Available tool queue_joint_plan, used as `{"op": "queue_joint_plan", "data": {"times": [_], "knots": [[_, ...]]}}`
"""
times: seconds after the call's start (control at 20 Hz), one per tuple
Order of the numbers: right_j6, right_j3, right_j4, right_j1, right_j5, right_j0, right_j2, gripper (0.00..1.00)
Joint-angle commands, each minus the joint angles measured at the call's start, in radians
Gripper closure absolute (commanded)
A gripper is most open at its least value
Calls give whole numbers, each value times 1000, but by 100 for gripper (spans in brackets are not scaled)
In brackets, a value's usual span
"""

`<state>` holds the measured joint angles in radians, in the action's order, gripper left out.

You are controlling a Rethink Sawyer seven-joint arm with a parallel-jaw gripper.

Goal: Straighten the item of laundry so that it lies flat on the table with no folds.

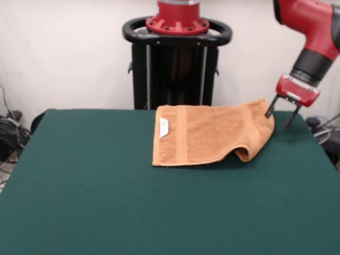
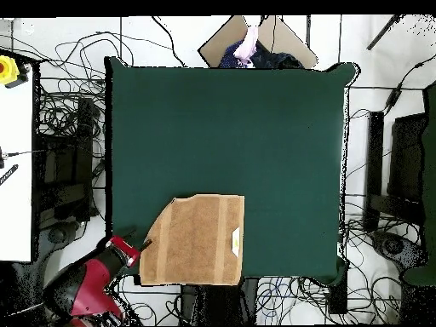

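Note:
The orange-tan towel (image 1: 204,135) lies on the dark green table (image 1: 106,186) at its far side, right of centre, close to the robot-side edge. Its white tag (image 1: 163,127) faces up near the left end. The right near corner is curled over into a fold (image 1: 248,153). In the overhead view the towel (image 2: 194,240) shows a slanted edge at that corner. My gripper (image 1: 279,118) hangs just off the towel's far right corner, jaws apart and empty, one fingertip (image 1: 269,113) close to the cloth. It also shows in the overhead view (image 2: 140,247).
The black pedestal (image 1: 178,69) stands right behind the towel. Cables lie on the floor round the table (image 2: 60,170). An open cardboard box with cloths in it shows at the table's side opposite the robot. The table edge (image 1: 324,154) is close to the gripper.

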<state>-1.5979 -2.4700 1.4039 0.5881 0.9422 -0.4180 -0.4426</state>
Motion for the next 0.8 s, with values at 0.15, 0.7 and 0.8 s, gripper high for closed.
{"op": "queue_joint_plan", "data": {"times": [0.15,0.7,0.8], "knots": [[154,2,-317,1,-185,165,159,0],[304,-5,-674,-1,-377,274,369,0],[280,16,-759,-31,-372,291,410,0]]}}
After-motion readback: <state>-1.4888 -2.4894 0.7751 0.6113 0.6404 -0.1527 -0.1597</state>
